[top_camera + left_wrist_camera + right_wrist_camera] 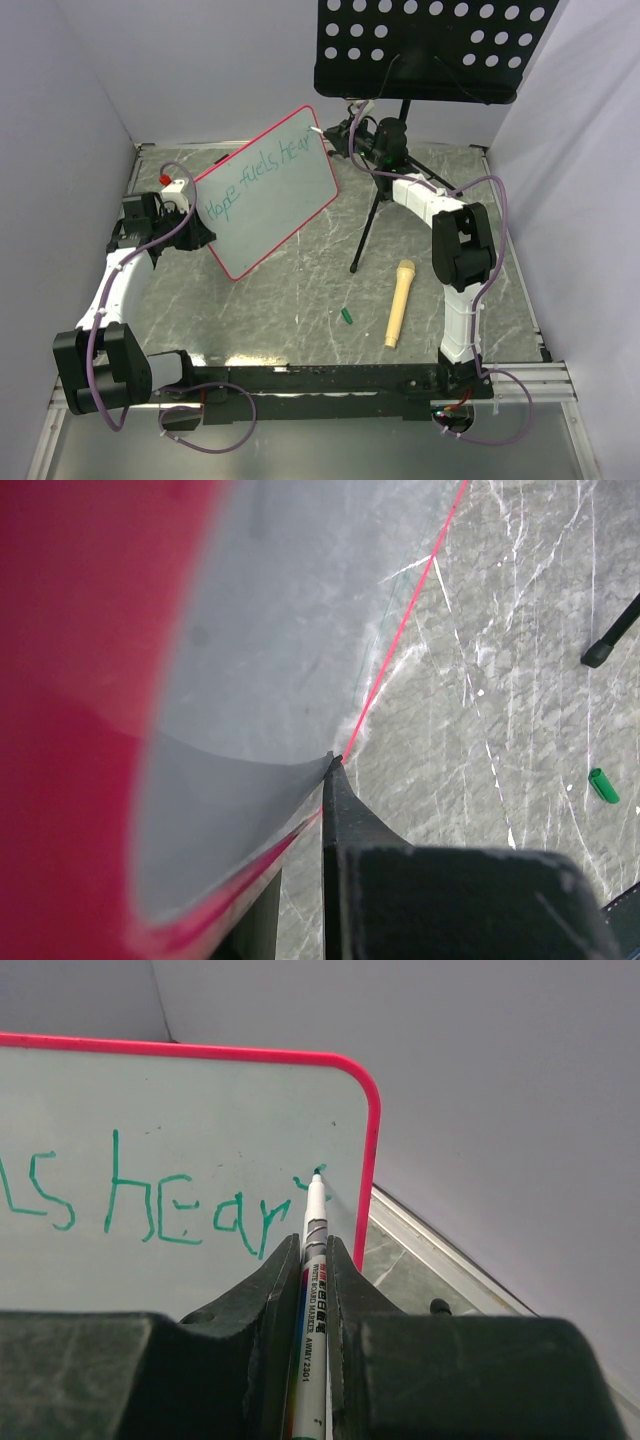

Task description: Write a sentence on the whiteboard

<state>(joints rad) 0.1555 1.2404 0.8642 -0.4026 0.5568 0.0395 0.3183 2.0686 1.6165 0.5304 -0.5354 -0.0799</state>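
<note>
The right tool (pixel 315 1252) is clenched on a white marker (pixel 313 1295), its two dark fingers pressed against the barrel from either side. The marker's tip touches the whiteboard (pixel 200 1090) close to its upper right rounded corner, at a short fresh stroke just after the last finished letter. The sentence (pixel 150 1205) is in teal-green, and from above it reads "Hope fuels hear" in one line running towards that corner.

The left tool (pixel 197 238) is closed on the opposite, lower-left edge of the whiteboard. In its wrist view the pink-red frame passes between its fingers (pixel 345 815). The whiteboard stands tilted between the two arms, over the left half of the grey marbled worktop (pixel 300 290). I cannot tell whether its lowest corner rests on the worktop.

To the right of the board, a small green cap (pixel 346 316) lies on the worktop, and near it a yellow microphone (pixel 398 300). Behind the right arm stands a black perforated music stand (pixel 430 45), its tripod feet on the worktop.
</note>
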